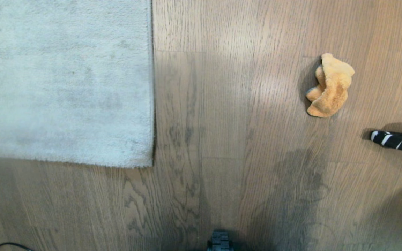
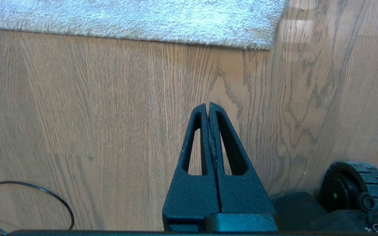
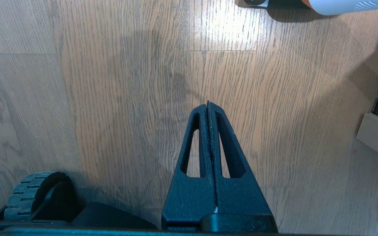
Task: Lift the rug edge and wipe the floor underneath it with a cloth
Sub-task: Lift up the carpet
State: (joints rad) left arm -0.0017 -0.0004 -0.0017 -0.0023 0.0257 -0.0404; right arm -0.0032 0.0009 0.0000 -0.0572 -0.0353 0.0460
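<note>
Nothing has begun: both arms hang parked by the base, the left tool [image 2: 208, 108] and right tool [image 3: 207, 106] clenched and empty above the floor [image 1: 222, 139]. Next, I reckon: fetch the cloth [image 1: 330, 85], crumpled well right of the rug [image 1: 65, 80], whose corner lies flat.

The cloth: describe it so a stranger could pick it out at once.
Start at the big pale grey rug on the robot's left, then cross the bare wood floor to the right. The cloth lies there, crumpled. It is orange-tan and plush, unlike the black-and-white striped object nearby.
</note>
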